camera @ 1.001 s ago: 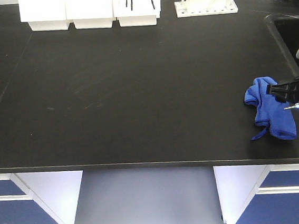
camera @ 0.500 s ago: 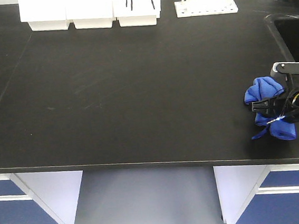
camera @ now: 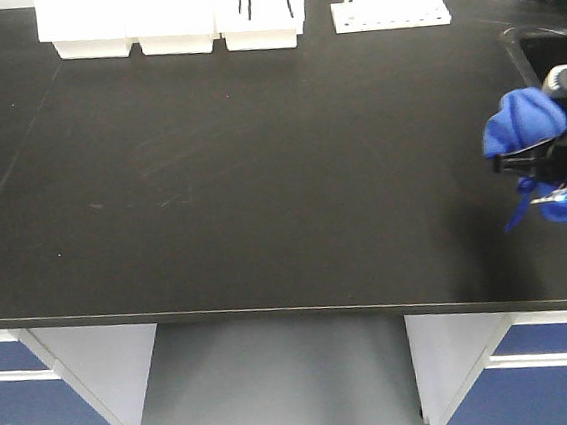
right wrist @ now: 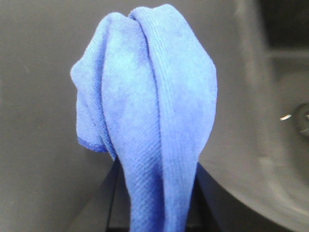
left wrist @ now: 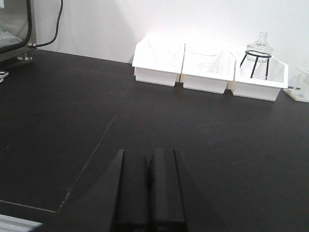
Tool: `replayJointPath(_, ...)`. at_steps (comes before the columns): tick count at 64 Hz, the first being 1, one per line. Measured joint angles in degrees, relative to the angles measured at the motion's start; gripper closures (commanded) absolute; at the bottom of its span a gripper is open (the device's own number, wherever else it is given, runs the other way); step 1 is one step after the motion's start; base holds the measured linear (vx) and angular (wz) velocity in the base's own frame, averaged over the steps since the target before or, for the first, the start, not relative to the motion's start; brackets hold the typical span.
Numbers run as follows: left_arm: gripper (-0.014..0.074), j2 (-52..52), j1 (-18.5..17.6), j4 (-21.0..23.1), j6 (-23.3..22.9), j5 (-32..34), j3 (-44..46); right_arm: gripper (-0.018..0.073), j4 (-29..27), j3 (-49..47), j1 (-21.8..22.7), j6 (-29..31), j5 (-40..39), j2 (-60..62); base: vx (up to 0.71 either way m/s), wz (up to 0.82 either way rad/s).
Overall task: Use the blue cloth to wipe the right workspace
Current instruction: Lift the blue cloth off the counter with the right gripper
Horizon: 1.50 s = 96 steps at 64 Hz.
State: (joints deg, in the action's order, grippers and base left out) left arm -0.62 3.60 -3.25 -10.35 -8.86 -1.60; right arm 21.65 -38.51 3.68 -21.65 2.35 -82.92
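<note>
Gripping the blue cloth (camera: pixel 523 121) at the right edge of the front view, the right claw (camera: pixel 546 169) is clamped on the lower bunch. Most of the fabric stands up above the jaws and one thin strip dangles below. The cloth appears lifted clear of the black table (camera: pixel 260 175), beside the sink basin (camera: pixel 555 56).

Left claw (left wrist: pixel 149 193): fingers pressed together, nothing between them, high over bare table. White trays (left wrist: pixel 207 67) sit at upper centre.

Judged progress: pick-up done, no wiping contact yet. The carry to the right workspace, not identifiable in these views, and every stroke remain.
</note>
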Motion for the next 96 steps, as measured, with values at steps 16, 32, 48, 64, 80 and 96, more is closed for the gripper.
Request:
replayJointPath(16, 0.0602, 0.0, 0.0, 0.0, 0.0, 0.0, 0.0, 0.0561, 0.0, 0.4, -1.0, 0.0, 10.2, 15.0, 0.0, 0.0)
replayJointPath(32, 0.0602, 0.0, 0.0, 0.0, 0.0, 0.0, 0.0, 0.0561, -0.1, 0.4, -10.6, 0.0, 17.3, 25.1, 0.0, 0.0)
replayJointPath(48, 0.0602, 0.0, 0.0, 0.0, 0.0, 0.0, 0.0, 0.0561, -0.7, 0.5, -14.5, 0.0, 24.4, 26.4, 0.0, 0.0)
replayJointPath(64, 0.0602, 0.0, 0.0, 0.0, 0.0, 0.0, 0.0, 0.0561, -0.6, 0.5, -14.6, 0.0, 25.1, 26.6, 0.0, 0.0)
replayJointPath(80, 0.0602, 0.0, 0.0, 0.0, 0.0, 0.0, 0.0, 0.0561, -0.6, 0.5, -14.6, 0.0, 25.3, 26.6, 0.0, 0.0)
replayJointPath(96, 0.0602, 0.0, 0.0, 0.0, 0.0, 0.0, 0.0, 0.0561, -0.6, 0.5, -14.6, 0.0, 25.4, 26.6, 0.0, 0.0)
